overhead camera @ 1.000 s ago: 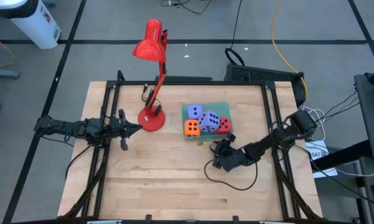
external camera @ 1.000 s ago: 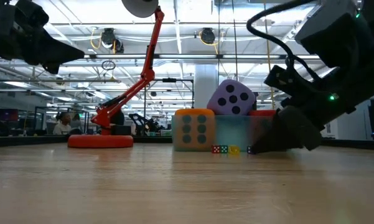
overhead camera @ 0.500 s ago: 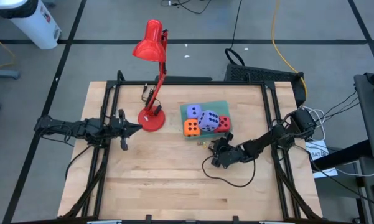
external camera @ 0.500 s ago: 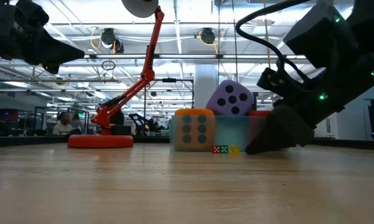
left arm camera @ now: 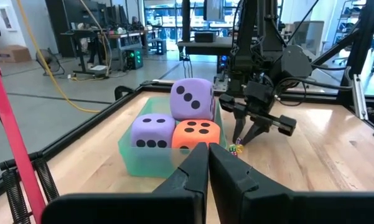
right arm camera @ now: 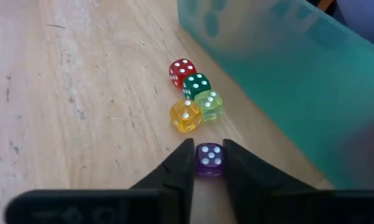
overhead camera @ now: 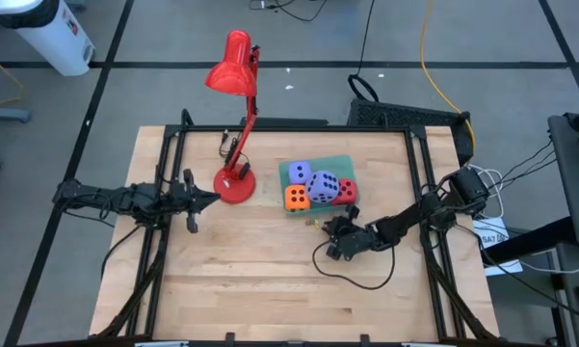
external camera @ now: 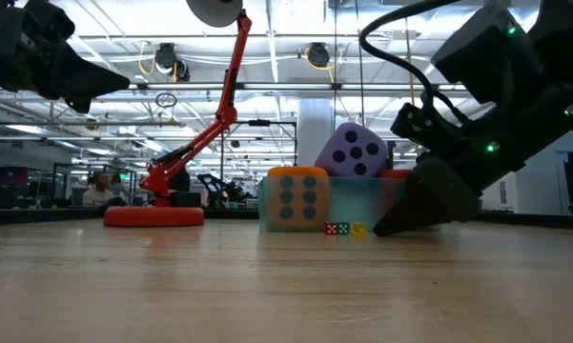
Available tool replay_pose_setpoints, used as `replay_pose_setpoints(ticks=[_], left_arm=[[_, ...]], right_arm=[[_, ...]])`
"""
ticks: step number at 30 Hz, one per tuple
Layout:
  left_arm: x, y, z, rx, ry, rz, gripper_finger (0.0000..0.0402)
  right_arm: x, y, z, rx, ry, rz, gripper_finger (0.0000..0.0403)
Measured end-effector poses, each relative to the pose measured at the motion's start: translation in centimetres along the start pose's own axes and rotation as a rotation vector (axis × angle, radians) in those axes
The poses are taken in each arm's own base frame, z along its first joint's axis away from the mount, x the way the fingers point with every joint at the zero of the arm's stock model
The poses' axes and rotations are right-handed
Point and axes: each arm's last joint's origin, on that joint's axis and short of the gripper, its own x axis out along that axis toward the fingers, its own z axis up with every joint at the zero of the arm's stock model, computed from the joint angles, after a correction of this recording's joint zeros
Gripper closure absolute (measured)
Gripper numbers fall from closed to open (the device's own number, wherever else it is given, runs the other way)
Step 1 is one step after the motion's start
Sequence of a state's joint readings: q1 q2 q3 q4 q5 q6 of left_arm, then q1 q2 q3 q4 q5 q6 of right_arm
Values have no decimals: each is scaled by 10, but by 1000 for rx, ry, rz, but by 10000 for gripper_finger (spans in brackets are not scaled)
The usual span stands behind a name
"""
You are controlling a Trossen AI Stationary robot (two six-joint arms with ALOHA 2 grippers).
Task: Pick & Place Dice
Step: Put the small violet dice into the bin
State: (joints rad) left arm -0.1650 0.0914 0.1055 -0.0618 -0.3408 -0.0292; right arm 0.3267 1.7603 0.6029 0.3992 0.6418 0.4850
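Four foam dice sit in a green bin (overhead camera: pixel 348 164): two lavender (overhead camera: pixel 300 173) (overhead camera: pixel 322 187), one orange (overhead camera: pixel 296 199) and one red (overhead camera: pixel 346 193). Several tiny dice (right arm camera: pixel 185 116) lie on the table by the bin's near wall. My right gripper (right arm camera: pixel 208 165) is low at the table, shut on a tiny purple die (right arm camera: pixel 209 155); it also shows in the high view (overhead camera: pixel 329 227) and the low view (external camera: pixel 381 229). My left gripper (overhead camera: pixel 212 200) is shut and empty, above the table's left side beside the lamp. My right gripper pinches the tiny purple die by two opposite sides (right arm camera: pixel 199 160) between its fingertips (right arm camera: pixel 182 167). The fingers slant down from the table's right side. The die rests on the table with its top face up, close to the other tiny dice.
A red desk lamp stands with its base (overhead camera: pixel 235 183) left of the bin, its arm leaning toward the far edge. A black frame (overhead camera: pixel 164 193) runs along the table's sides. Bare wood (overhead camera: pixel 250 280) lies toward the near edge. A black cable (overhead camera: pixel 352 284) loops below the right arm.
My right gripper has crept a little toward the table's left edge, staying low at the table, closer to the tiny dice by the bin. The foam dice have shifted slightly with the bin, and the left arm has kept still.
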Motion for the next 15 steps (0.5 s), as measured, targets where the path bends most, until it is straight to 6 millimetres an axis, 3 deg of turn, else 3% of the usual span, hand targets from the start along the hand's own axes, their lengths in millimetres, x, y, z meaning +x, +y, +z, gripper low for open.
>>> replay_pose_setpoints(ticks=[5, 15], left_arm=[[0, 0, 0, -1, 0, 0, 376], [0, 0, 0, -2, 1, 0, 376]], right_arm=[[0, 0, 0, -23, -3, -3, 361], [-13, 4, 6, -28, -28, 35, 333]])
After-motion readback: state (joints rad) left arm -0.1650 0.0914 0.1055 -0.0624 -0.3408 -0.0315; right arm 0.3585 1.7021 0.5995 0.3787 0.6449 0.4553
